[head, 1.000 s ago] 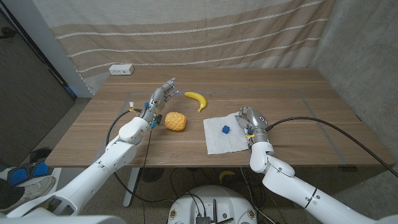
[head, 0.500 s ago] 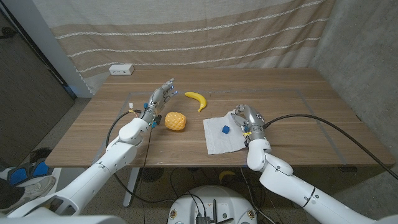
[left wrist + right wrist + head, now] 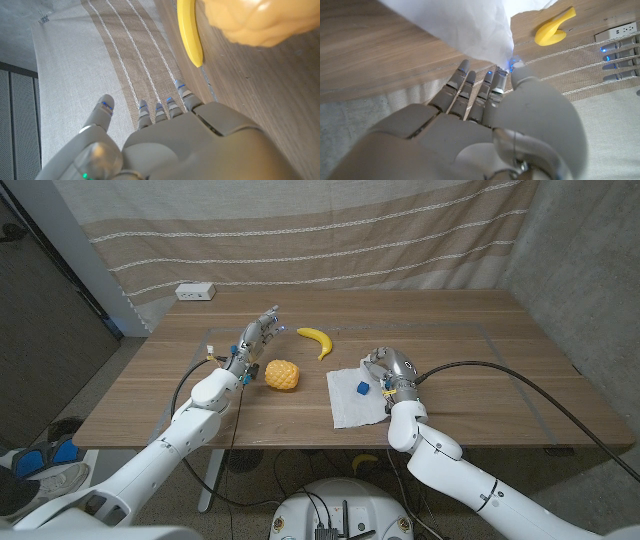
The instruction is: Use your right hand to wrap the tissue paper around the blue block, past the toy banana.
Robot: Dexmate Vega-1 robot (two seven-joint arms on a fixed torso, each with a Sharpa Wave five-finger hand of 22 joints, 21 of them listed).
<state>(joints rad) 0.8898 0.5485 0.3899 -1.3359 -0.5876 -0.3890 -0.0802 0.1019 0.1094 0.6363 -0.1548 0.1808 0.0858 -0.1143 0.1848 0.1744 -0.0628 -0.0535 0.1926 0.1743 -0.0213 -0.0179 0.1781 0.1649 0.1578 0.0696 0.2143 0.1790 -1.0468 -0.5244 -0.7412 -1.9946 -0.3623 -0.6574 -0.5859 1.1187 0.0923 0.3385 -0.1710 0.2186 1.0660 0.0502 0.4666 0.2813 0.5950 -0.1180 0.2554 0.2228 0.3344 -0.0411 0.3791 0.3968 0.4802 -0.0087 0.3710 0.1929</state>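
On the wooden counter (image 3: 470,330) lie one sheet of white tissue paper (image 3: 352,403), one small blue block (image 3: 362,388) resting on it, one toy banana (image 3: 317,340) beyond it, one yellow toy pineapple (image 3: 282,375) to its left, and one white power strip (image 3: 195,292) at the far edge. The right hand (image 3: 389,368) sits at the paper's far right corner; its fingers (image 3: 496,82) pinch that corner, lifted. The block lies just in front of them, nearer the robot. The left hand (image 3: 256,340) stands near the pineapple, fingers spread, holding nothing.
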